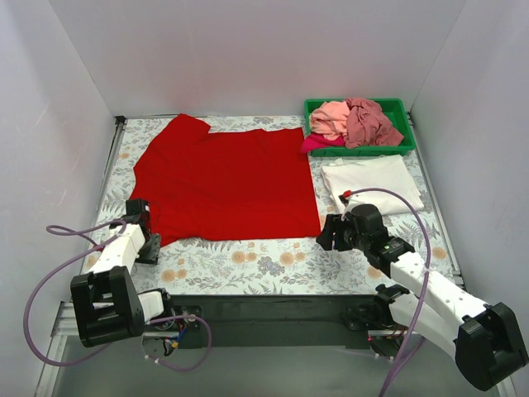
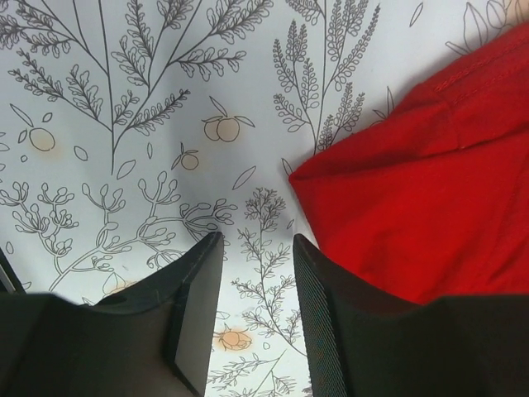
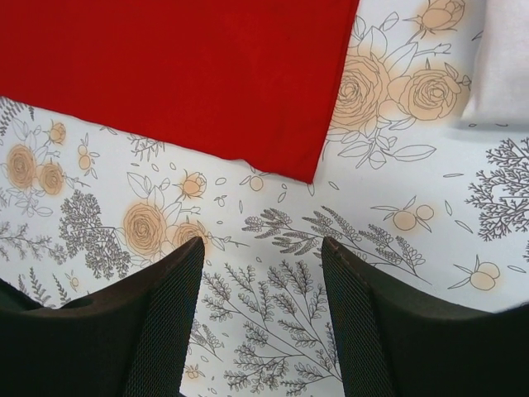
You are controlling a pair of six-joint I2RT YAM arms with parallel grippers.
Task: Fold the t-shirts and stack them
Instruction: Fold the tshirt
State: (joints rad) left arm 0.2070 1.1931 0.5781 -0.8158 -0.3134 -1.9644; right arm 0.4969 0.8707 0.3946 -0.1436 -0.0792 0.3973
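Observation:
A bright red t-shirt (image 1: 227, 182) lies spread flat on the flowered table cover. A folded white t-shirt (image 1: 372, 182) lies to its right. Crumpled light pink (image 1: 331, 118), dusty rose (image 1: 370, 122) and magenta (image 1: 318, 142) t-shirts fill the green tray (image 1: 402, 109). My left gripper (image 1: 139, 217) is open and empty, just left of the red shirt's near left corner (image 2: 413, 207). My right gripper (image 1: 329, 233) is open and empty, just near of the red shirt's near right corner (image 3: 310, 169). The white shirt's edge shows in the right wrist view (image 3: 504, 74).
White walls enclose the table on the left, back and right. The table's metal near edge (image 1: 248, 294) runs between the arm bases. Purple cables (image 1: 50, 273) loop beside each arm.

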